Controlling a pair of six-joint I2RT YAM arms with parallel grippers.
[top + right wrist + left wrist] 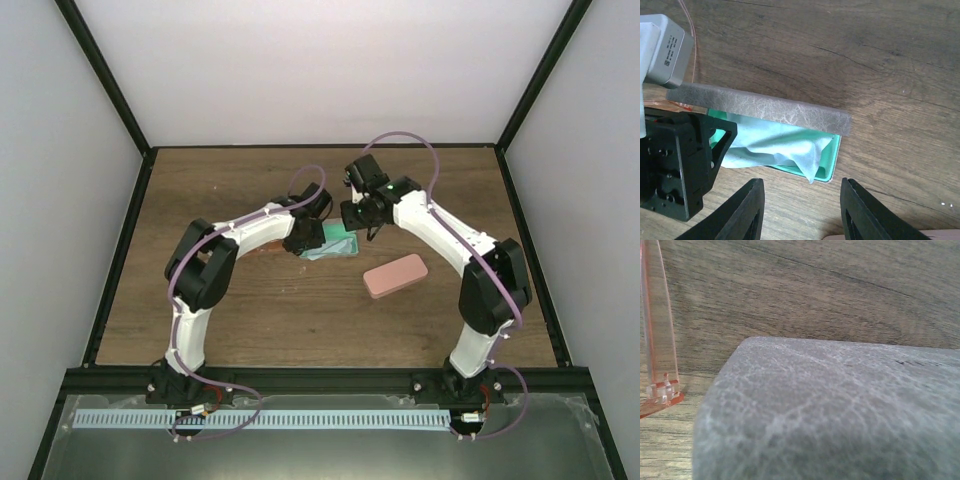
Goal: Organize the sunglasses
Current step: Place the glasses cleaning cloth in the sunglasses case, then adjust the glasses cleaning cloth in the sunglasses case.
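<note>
Brown wood table (pixel 200 320) inside a white-walled box, and pretty much everything's bunched mid-table, a bit toward the far edge. The grey case (pixel 834 162) sits open there with its lid (pixel 760 107) tipped up and a pale blue cloth (pixel 775 147) crumpled in the green lining, probably as padding for a pair. The left gripper (pixel 305 237) is jammed right against the case's left end, most likely to keep the lid up, but whether it's actually pinching anything can't be told from these views. The right gripper (pixel 802 214) hangs over the case's near edge, fingers spread and empty, so it's let go. The sunglasses (pixel 660 340) aren't in yet: an orange see-through arm lies on the wood just left of the case. The pink case (pixel 395 275) waits shut, closer to the right edge.
</note>
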